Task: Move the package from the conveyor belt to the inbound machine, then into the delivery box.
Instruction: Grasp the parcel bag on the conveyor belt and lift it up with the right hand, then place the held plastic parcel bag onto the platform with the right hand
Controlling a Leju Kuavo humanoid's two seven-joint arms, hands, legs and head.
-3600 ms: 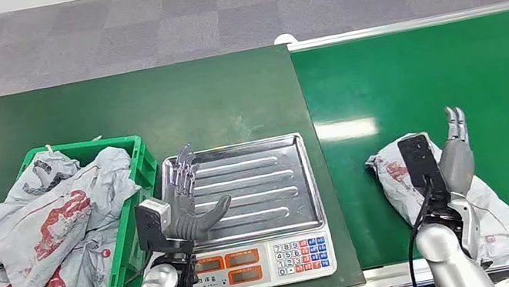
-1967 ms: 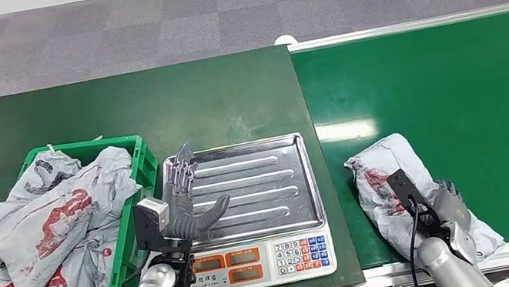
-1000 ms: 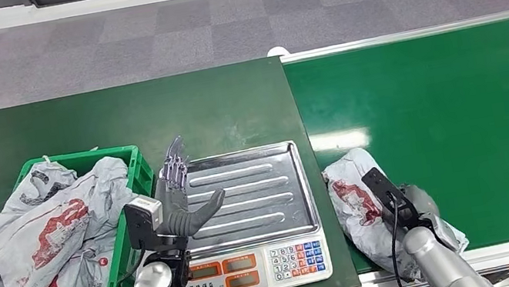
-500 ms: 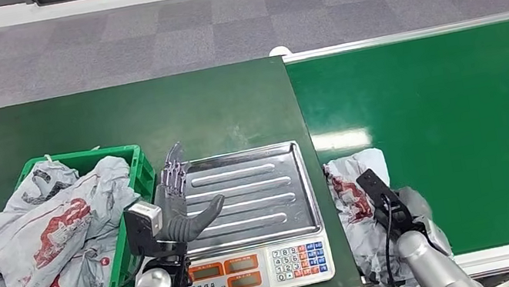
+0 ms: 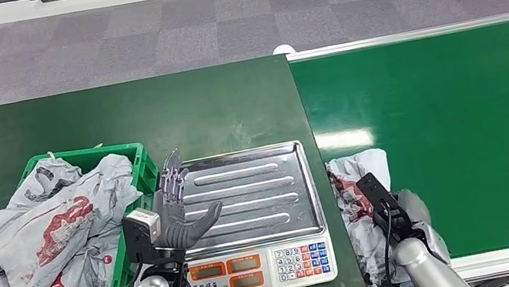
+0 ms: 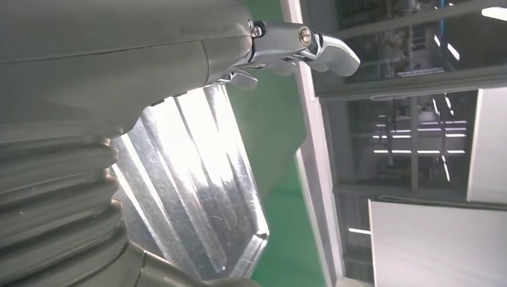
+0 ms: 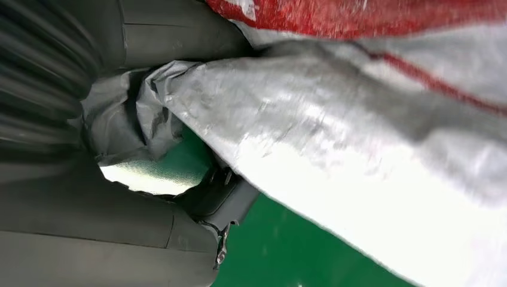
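A grey package with red print (image 5: 357, 198) hangs bunched at the left end of the green conveyor belt (image 5: 467, 123), just right of the scale. My right hand (image 5: 413, 212) grips it from the near side. In the right wrist view the fingers (image 7: 149, 179) close around the crumpled package (image 7: 359, 149). My left hand (image 5: 173, 210) is open with fingers spread, raised over the left edge of the scale's steel tray (image 5: 259, 189). From the left wrist, the hand (image 6: 119, 60) is above the ribbed tray (image 6: 197, 179).
The scale has a keypad and displays (image 5: 256, 262) along its near edge. A green crate (image 5: 135, 157) holding several grey packages (image 5: 40, 234) stands to the left of the scale on the dark green table (image 5: 151, 106). Grey carpet lies beyond.
My right hand has moved the package left along the belt to the edge beside the scale and closed on it. The left hand has risen slightly. The camera shifted a little.
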